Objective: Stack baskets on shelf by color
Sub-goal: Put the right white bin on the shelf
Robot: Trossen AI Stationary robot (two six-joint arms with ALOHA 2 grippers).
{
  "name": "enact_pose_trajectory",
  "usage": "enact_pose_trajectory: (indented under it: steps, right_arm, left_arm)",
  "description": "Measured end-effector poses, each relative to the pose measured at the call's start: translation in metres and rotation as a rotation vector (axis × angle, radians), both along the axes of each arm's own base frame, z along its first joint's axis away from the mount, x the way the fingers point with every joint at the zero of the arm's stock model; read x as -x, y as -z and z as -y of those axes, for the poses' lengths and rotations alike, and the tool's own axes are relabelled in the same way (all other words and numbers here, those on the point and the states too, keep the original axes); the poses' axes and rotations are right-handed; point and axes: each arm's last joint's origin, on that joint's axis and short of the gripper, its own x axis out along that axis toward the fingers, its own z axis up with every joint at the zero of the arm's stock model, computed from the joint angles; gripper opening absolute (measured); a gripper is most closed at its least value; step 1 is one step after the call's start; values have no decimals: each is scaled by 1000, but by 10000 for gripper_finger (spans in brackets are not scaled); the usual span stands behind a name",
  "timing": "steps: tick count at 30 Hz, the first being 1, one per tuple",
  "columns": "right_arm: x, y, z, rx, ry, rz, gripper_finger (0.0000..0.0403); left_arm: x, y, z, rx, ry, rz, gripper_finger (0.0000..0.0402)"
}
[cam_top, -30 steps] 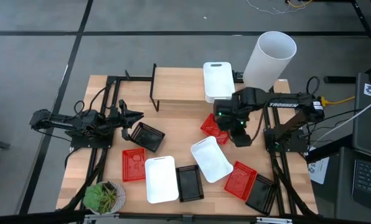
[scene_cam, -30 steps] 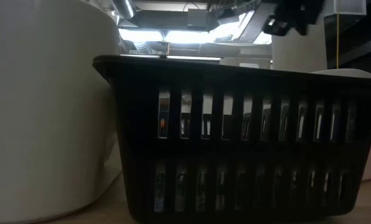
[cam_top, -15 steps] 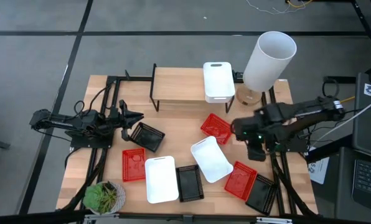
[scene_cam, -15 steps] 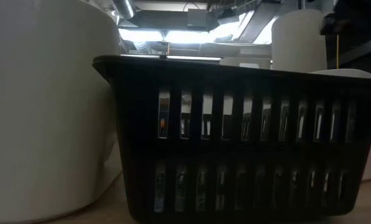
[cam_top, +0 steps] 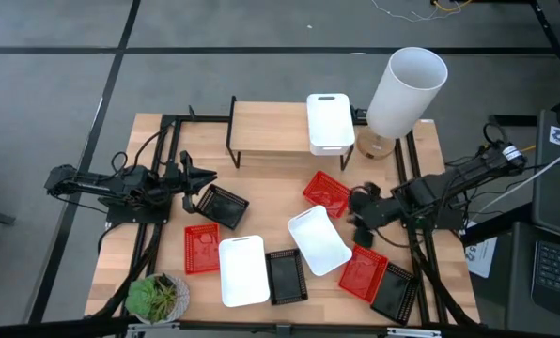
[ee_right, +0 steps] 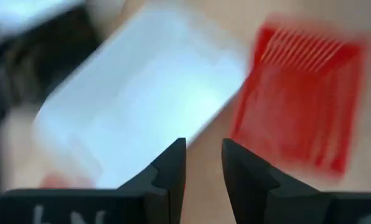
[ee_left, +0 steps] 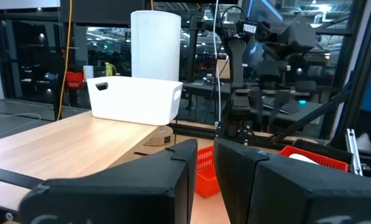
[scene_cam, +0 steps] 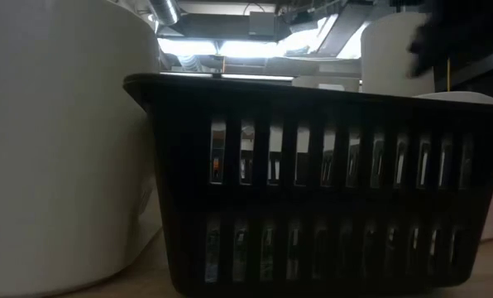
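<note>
White, red and black plastic baskets lie scattered over the light-wood counter (cam_top: pixel 261 169). One white basket (cam_top: pixel 329 121) already sits on the right end of the shelf (cam_top: pixel 271 131), a low wooden board on thin black legs at the far side. On the counter's near half lie a second white basket (cam_top: pixel 242 270), a third white basket (cam_top: pixel 318 240) turned at an angle, a red basket (cam_top: pixel 201 248), a black basket (cam_top: pixel 286 276), and at the right near corner another red basket (cam_top: pixel 363 272) touching another black one (cam_top: pixel 393 293). A further red basket (cam_top: pixel 325 192) lies just near of the shelf's right end, and a black mesh basket (cam_top: pixel 217 205) lies tilted at the left.

The left gripper (cam_top: pixel 205 178) hovers just beside that black mesh basket, its fingers (ee_left: pixel 173 180) nearly together with only a slim gap, holding nothing. The right gripper (cam_top: pixel 360 214) hangs over the counter between the angled white basket and the right edge, its fingers (ee_right: pixel 173 168) apart and empty; its wrist view is blurred, showing only white, red and black shapes below.

From table height, a dark slatted basket wall (scene_cam: pixel 313 207) fills the middle and right of the view and hides the counter behind it. A tall white cylinder (cam_top: pixel 407 91) stands at the far right corner and a potted plant (cam_top: pixel 156 299) at the near left corner. The shelf's left and middle portions are bare.
</note>
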Motion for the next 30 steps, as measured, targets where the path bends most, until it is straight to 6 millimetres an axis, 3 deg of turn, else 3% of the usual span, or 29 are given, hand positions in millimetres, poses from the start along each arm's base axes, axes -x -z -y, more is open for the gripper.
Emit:
enact_pose_trajectory:
  steps: [6, 11, 16, 19, 30]
  right_arm:
    - [-30, 3, 26, 172, 90, 180, 101]
    - [-52, -8, 57, 279, 128, 249, 101]
    - [-58, -12, 85, 346, 168, 255, 101]
    - [-58, -11, 97, 290, 148, 250, 101]
    - [-71, -2, 122, 328, 193, 251, 101]
  left_arm:
    - [0, 0, 0, 0, 0, -1, 46]
    - [0, 0, 0, 0, 0, -2, 46]
    - [0, 0, 0, 0, 0, -2, 46]
    - [0, 0, 0, 0, 0, -2, 46]
    - [0, 1, 0, 0, -1, -6, 46]
